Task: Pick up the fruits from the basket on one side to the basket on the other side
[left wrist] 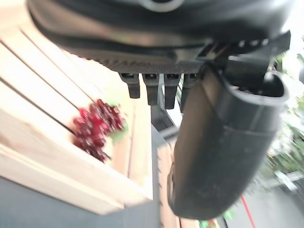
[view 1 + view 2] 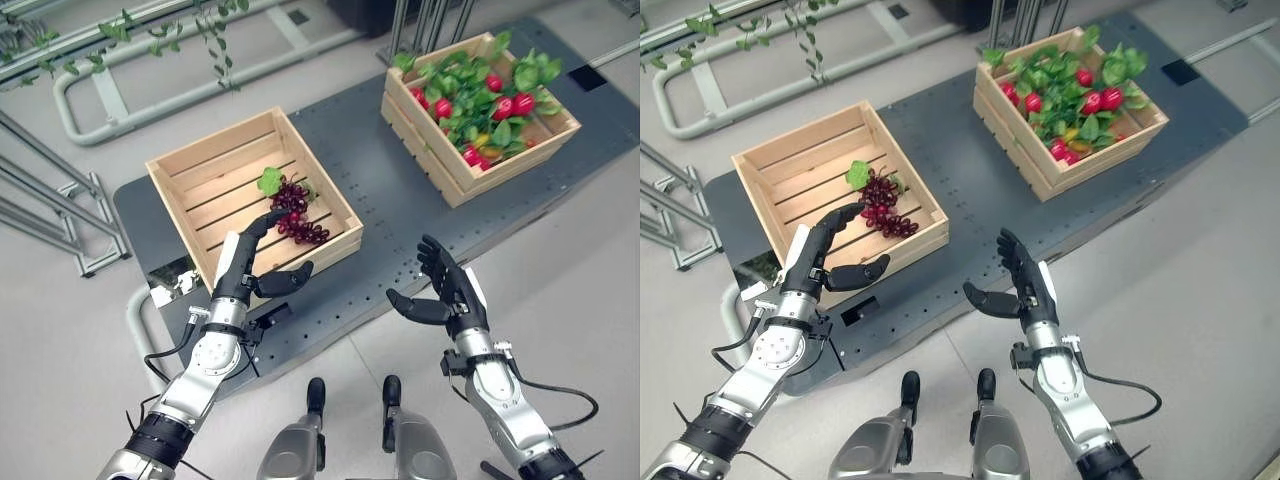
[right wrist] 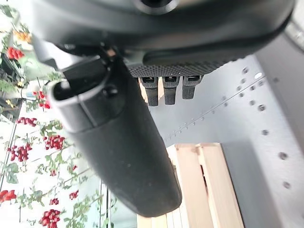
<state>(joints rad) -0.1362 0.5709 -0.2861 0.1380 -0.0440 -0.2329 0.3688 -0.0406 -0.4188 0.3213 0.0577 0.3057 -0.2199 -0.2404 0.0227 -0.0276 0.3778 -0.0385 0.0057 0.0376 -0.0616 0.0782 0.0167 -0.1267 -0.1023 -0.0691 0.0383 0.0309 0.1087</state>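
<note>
1. Left hand (image 2: pixel 243 272) is over the near wall of the left crate (image 2: pixel 200 165), fingers straight, thumb out to the side, grasping nothing.
2. Grape bunch (image 2: pixel 298 213), dark red with a green leaf, lies on the slats inside the left crate, just past the left fingertips (image 2: pixel 275 215); whether they touch it, cannot tell.
3. Right hand (image 2: pixel 455 287) is above the near edge of the dark table (image 2: pixel 400 200), fingers relaxed and spread, empty.
4. Right crate (image 2: pixel 455 165) stands at the far right of the table, well apart from the left one, full of green leaves and red fruits (image 2: pixel 512 105).
5. Both crates are light wood, slatted.
</note>
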